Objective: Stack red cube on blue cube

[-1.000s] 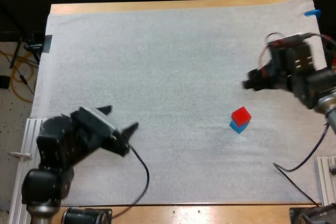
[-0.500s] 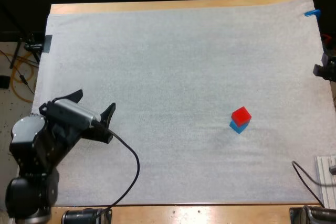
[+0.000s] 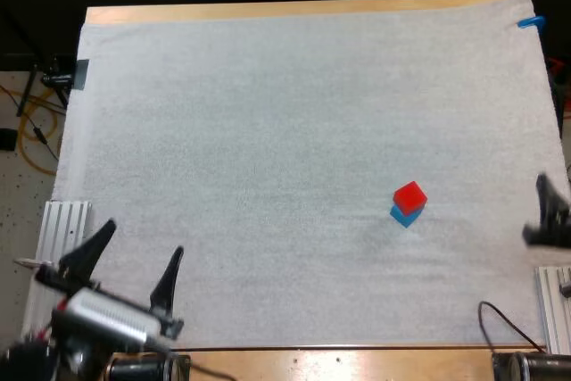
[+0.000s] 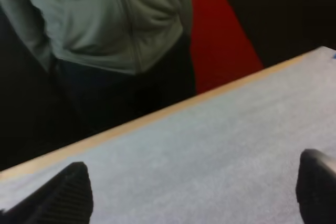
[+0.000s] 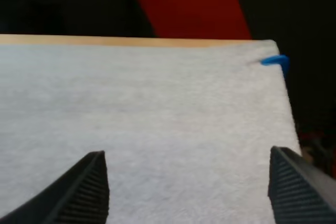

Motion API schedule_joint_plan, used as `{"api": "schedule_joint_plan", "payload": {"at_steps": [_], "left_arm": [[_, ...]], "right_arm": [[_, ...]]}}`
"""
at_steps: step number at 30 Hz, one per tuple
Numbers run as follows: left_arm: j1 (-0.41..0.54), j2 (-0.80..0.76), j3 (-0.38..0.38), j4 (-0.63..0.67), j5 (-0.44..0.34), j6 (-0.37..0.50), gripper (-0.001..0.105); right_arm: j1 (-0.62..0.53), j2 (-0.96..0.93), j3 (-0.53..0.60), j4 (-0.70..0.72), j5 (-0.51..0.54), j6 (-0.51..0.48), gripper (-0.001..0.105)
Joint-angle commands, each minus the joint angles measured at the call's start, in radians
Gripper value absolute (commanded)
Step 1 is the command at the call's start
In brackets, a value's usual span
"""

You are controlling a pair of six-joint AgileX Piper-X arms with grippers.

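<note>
A red cube [image 3: 410, 194] sits on top of a blue cube [image 3: 403, 214] on the white mat, right of centre in the high view. My left gripper [image 3: 134, 260] stands open at the mat's near left corner, far from the cubes. Its two black fingers [image 4: 65, 195] are wide apart over bare mat in the left wrist view. My right gripper [image 3: 549, 216] is at the right edge of the high view, right of the stack. In the right wrist view its fingers [image 5: 84, 184] stand well apart with nothing between them.
The white mat [image 3: 268, 131] covers most of the wooden table. A person's torso in a grey top [image 4: 105, 19] stands beyond the table's far edge in the left wrist view. Metal rails [image 3: 62, 225] lie at the near left and near right corners.
Both arms have pulled back from the middle of the mat: the left toward the near left corner, the right off to the right edge. The cube stack has not moved.
</note>
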Motion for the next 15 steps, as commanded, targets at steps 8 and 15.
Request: {"api": "schedule_joint_plan", "payload": {"at_steps": [8,15], "left_arm": [[0.002,-0.190,0.013,0.130,-0.124,-0.020,0.076],[0.005,-0.247,0.043,0.234,-0.138,-0.039,0.076]], "right_arm": [[0.002,-0.354,0.132,0.059,-0.017,0.029,0.063],[0.002,-0.438,0.153,0.103,-0.019,0.014,0.063]]}}
